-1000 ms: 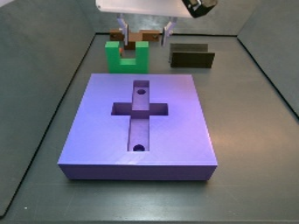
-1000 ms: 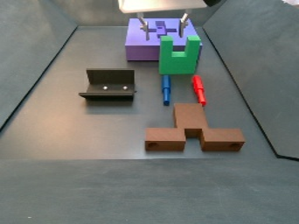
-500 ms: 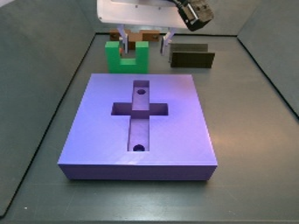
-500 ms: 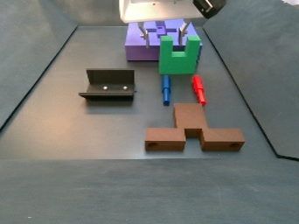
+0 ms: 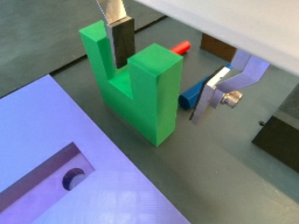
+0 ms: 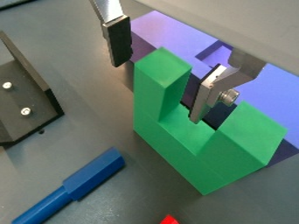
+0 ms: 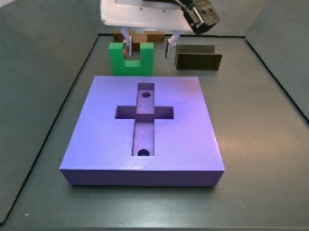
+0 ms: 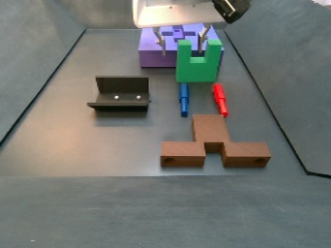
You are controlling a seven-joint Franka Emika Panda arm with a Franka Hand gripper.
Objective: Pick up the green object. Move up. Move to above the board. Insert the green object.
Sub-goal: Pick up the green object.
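The green object (image 7: 129,60) stands upright on the floor just behind the board (image 7: 147,126), a purple slab with a cross-shaped recess and two round holes. My gripper (image 7: 154,42) is down over it and open. In both wrist views the fingers straddle one prong: one finger hangs in the slot between the prongs, the other outside the prong, with gaps on both sides. In a wrist view the green object (image 5: 140,96) fills the middle under my gripper (image 5: 163,66), beside the board (image 5: 70,149). From the opposite side, my gripper (image 8: 184,39) sits over the green object (image 8: 198,64).
The dark fixture (image 8: 120,93) stands left of the green object. A blue peg (image 8: 184,95) and a red peg (image 8: 219,97) lie side by side in front of it, with a brown block (image 8: 214,143) nearer the front. Dark walls ring the floor.
The gripper has come down from above the green object until its fingers straddle one prong. Over the last half second it has hardly moved. The green object has stayed put.
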